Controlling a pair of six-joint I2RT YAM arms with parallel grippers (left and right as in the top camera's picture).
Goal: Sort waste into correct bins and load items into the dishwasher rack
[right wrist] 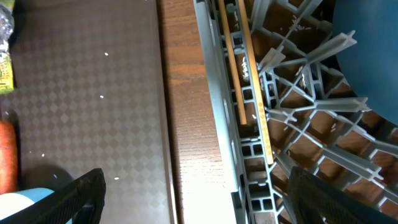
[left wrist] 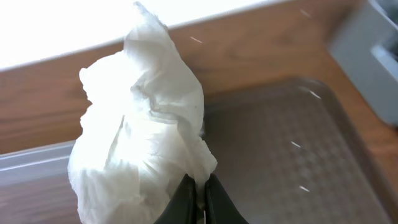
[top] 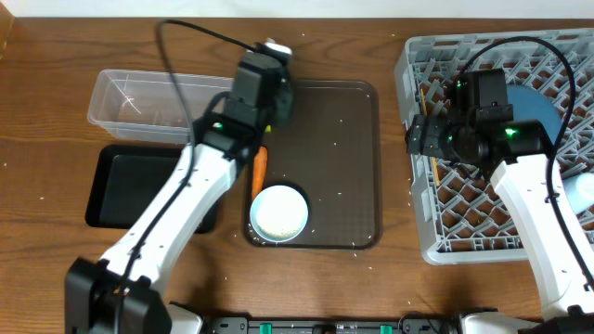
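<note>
Pinching the crumpled white wrapper (left wrist: 140,124) in your left gripper (left wrist: 198,190), above the far left corner of the brown serving tray (top: 348,139).

At the left you see the clear tub (top: 139,102) with the black tray (top: 121,186) just in front of it, both beside the serving tray. Your left jaws are pressed together on the wrapper's lower edge, and it stands up from them. The carrot (top: 259,167) and the white bowl (top: 279,212) lie on the serving tray's left side, with loose rice grains (top: 340,119) scattered over it. At the right, your right gripper (right wrist: 205,205) hangs with its jaws spread wide over the dishwasher rack's (top: 418,56) left edge. The chopsticks (right wrist: 245,68) lie in the rack there, and the dark-blue bowl (top: 543,107) is further in.
</note>
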